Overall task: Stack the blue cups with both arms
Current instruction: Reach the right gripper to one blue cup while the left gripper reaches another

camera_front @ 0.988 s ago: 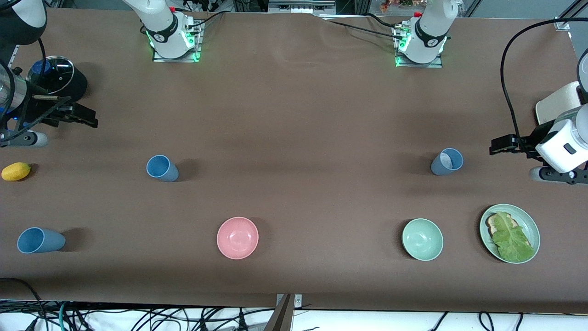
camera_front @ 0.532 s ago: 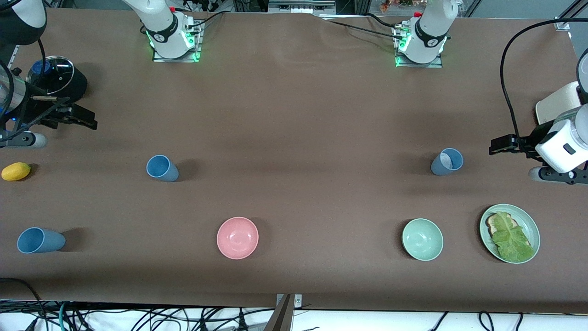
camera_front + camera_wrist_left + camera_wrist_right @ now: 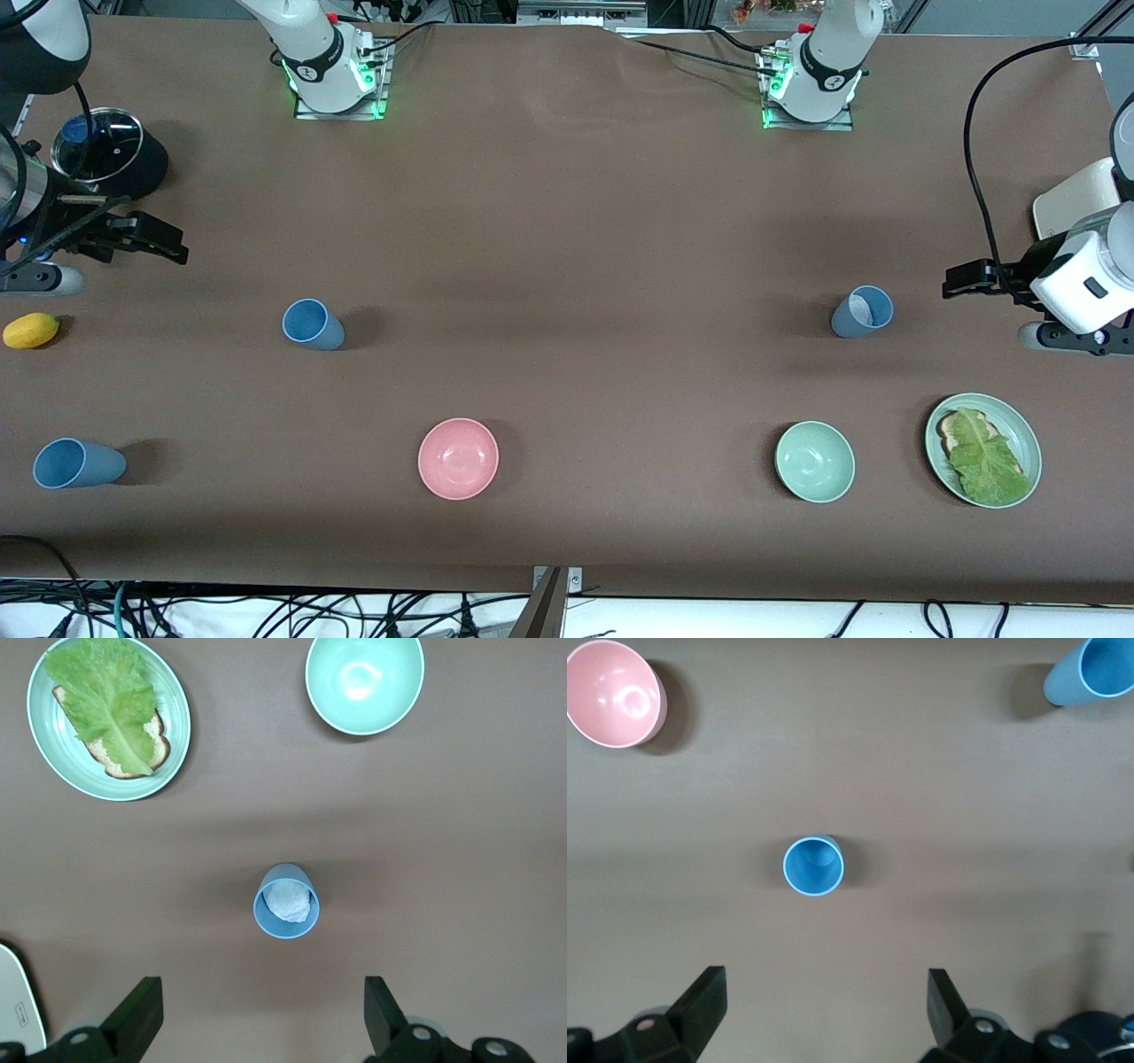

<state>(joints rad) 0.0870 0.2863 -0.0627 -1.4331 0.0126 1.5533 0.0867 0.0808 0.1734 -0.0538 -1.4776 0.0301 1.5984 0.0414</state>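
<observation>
Blue, upright and untouched, the brighter cup (image 3: 312,324) (image 3: 813,865) stands on the table (image 3: 567,266) beneath the spread-fingered right gripper (image 3: 164,241) (image 3: 824,1014). The greyer cup (image 3: 861,312) (image 3: 286,901), farther from the pink bowl (image 3: 458,458), sits under the left gripper (image 3: 966,279) (image 3: 263,1019), likewise wide apart and empty.

- I can read no text, brand or number on any thing here.
- My arm bases (image 3: 337,66) carry small marks, but these are not readable for me.
</observation>
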